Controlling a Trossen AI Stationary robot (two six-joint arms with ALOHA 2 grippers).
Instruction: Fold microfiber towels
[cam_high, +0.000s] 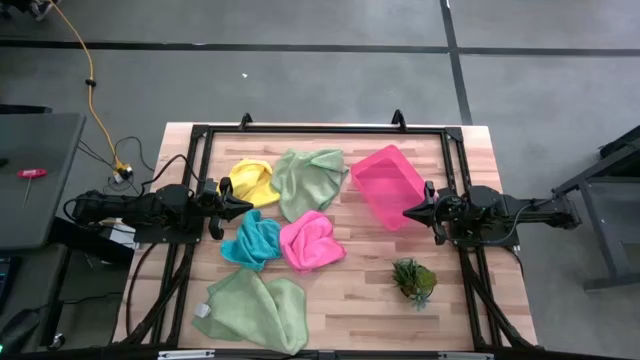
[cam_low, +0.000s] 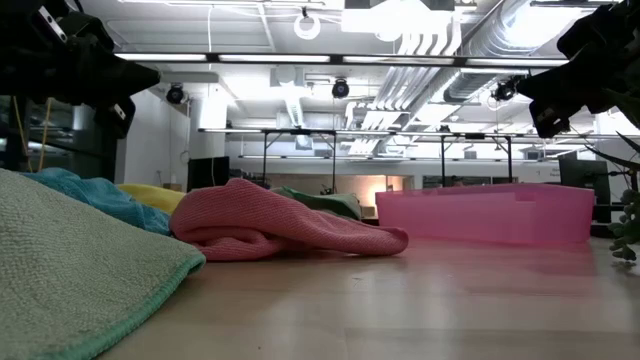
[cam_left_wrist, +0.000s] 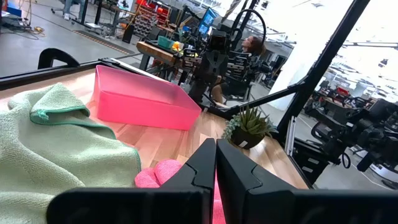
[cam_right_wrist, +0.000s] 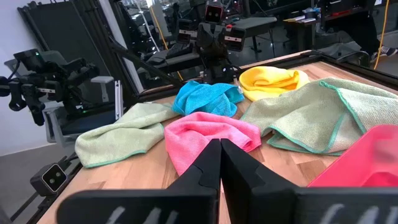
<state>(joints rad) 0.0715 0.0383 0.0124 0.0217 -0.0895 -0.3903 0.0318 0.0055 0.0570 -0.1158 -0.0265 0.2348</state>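
Wooden bench (cam_high: 360, 290) w/ five crumpled microfiber towels, none folded. Yellow towel (cam_high: 251, 182) sits toward the far-left part of the bench, touching the upper green towel (cam_high: 309, 180) just to its right. Teal towel (cam_high: 252, 240) lies nearer the front, pressed against the hot pink towel (cam_high: 311, 241) on its right; pink one also meets the lower edge of the upper green towel. Second green towel (cam_high: 252, 308) lies spread at the front-left, near the bench edge, apart from the rest except close to the teal.

Pink tray (cam_high: 388, 184) sits right of centre, turned at an angle, nothing visible in it. Small spiky plant (cam_high: 414, 279) stands front-right, well apart from the towels.

Left hand (cam_high: 246, 204) hangs above the bench at the left side, tip pointing inward, over the gap btwn yellow and teal towels; fingers together, holding nothing. In the left wrist view the two dark fingers (cam_left_wrist: 202, 165) meet in a point, green towel and pink tray beyond.

Right hand (cam_high: 408, 212) hangs at the right side, tip pointing inward just by the near corner of the tray; fingers together, empty. Right wrist view: fingers (cam_right_wrist: 208, 165) closed to a point, pink towel straight ahead, teal and yellow behind it.

Low view: both hands raised off the bench surface, not touching any cloth.
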